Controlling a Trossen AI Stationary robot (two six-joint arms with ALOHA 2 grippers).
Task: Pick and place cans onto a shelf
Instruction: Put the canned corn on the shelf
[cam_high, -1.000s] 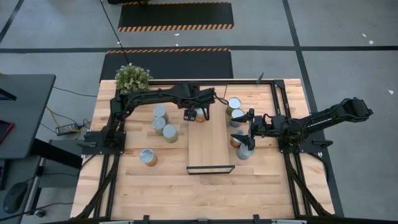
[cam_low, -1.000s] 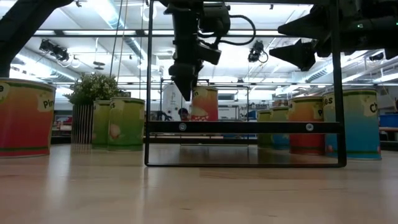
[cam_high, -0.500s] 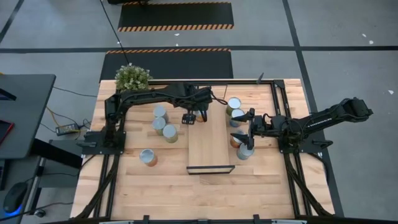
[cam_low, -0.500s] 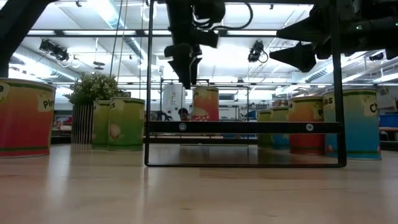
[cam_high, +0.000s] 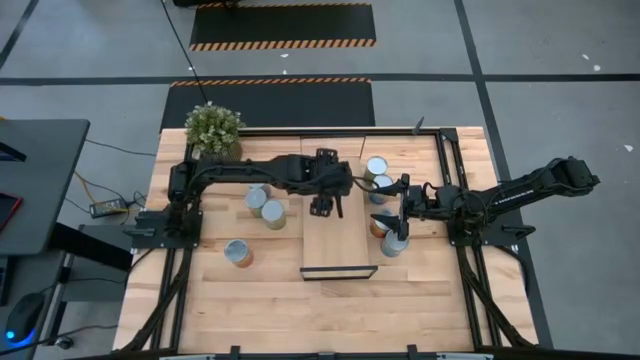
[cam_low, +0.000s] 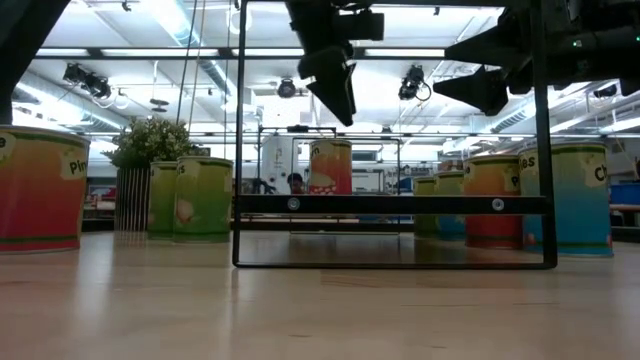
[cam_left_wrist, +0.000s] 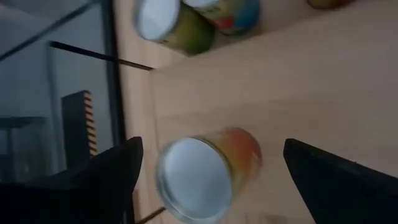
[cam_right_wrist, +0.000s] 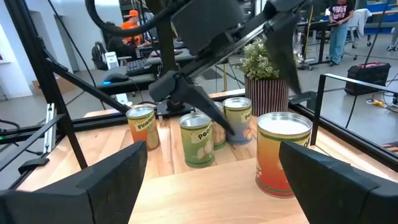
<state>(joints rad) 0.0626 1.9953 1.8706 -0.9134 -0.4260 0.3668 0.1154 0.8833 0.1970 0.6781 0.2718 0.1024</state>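
Observation:
The shelf lies mid-table. An orange can stands upright on its base on the shelf's far part; it also shows in the left wrist view and the right wrist view. My left gripper is open and empty, up in the air above the shelf, with this can below it. My right gripper is open and empty, held high beside the shelf's right edge over two cans. Two more cans stand farther back on the right.
Several cans stand on the table left of the shelf, one of them nearer the front. A potted plant stands at the far left corner. A dark metal frame runs along the table's sides.
My left gripper has risen and gone from the shelf's far left edge toward the table's right and near side, so it now hangs over the shelf. The orange can on the shelf has stayed where it was.

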